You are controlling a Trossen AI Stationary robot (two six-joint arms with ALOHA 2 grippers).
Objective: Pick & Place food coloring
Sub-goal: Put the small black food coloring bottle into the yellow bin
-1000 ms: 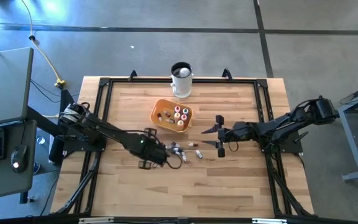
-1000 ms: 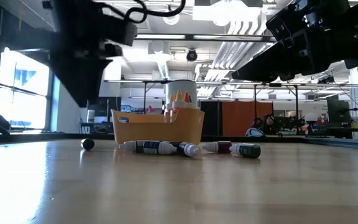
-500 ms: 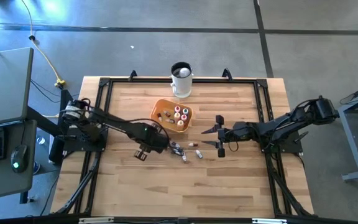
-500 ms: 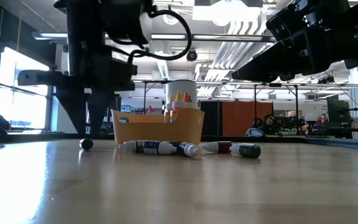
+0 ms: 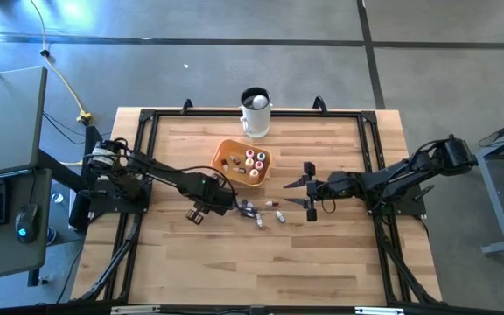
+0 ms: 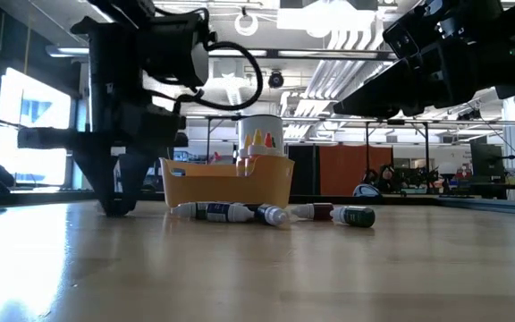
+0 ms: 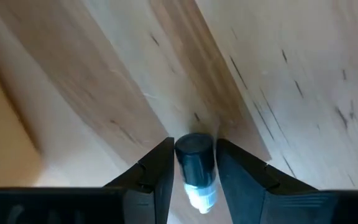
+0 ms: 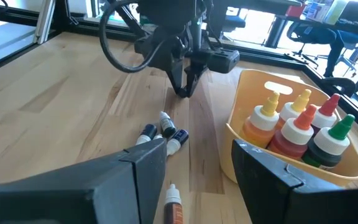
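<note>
A small white-capped food coloring bottle (image 7: 195, 168) is lying between the left gripper's (image 5: 198, 212) open fingers (image 7: 157, 171), pointed down at the wooden surface (image 5: 322, 254) beside the orange bowl (image 5: 226, 150). More bottles (image 5: 261, 213) are being left lying between both grippers. The right gripper (image 5: 310, 203) is being held nearby, fingers wide and empty.

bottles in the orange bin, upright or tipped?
Big ones upright, small ones tipped. In the right wrist view the big bottles stand in the orange bin, pointed caps up.

Overhead and table-level cameras share the orange bowl (image 5: 241, 162).
</note>
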